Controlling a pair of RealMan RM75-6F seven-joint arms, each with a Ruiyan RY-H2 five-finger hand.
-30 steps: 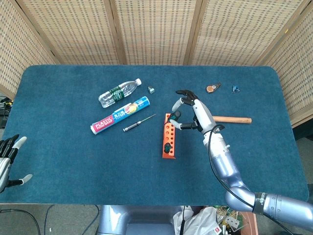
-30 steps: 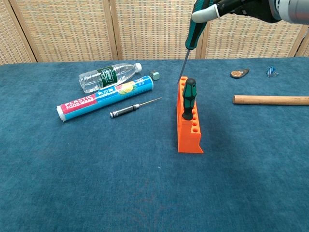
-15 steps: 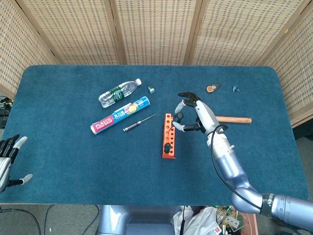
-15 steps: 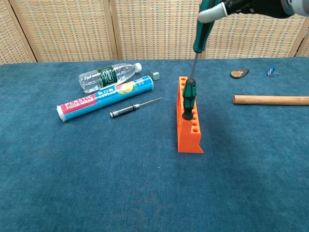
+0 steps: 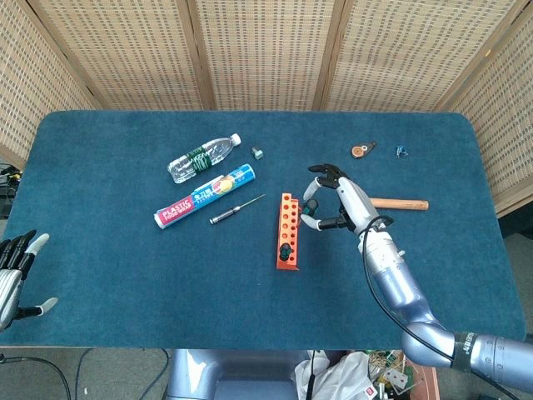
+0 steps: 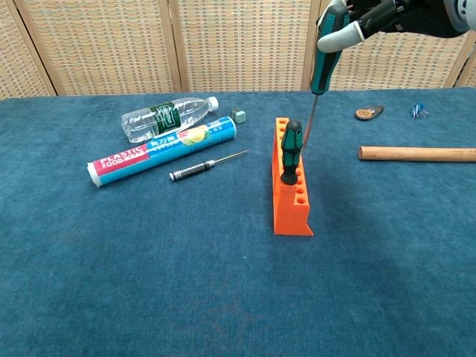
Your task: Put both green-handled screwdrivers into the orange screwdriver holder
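The orange screwdriver holder (image 5: 287, 231) (image 6: 291, 199) stands mid-table. One green-handled screwdriver (image 6: 291, 152) (image 5: 285, 248) stands upright in a hole in it. My right hand (image 5: 340, 202) (image 6: 392, 13) grips the second green-handled screwdriver (image 6: 329, 39) (image 5: 309, 207) by its handle, above and just right of the holder. Its shaft points down, with the tip close beside the seated handle; I cannot tell whether it touches. My left hand (image 5: 15, 273) hangs with fingers spread at the table's near left edge, holding nothing.
Left of the holder lie a small black screwdriver (image 6: 207, 164), a plastic wrap box (image 6: 163, 151) and a water bottle (image 6: 168, 117). A wooden hammer handle (image 6: 416, 154) lies to the right. A small cube (image 6: 238, 114), a brown tag (image 6: 367, 113) and a blue bit (image 6: 419, 111) lie further back.
My right hand has carried the held screwdriver to the right, from over the holder's far end to just right of the seated screwdriver. The left hand has barely moved.
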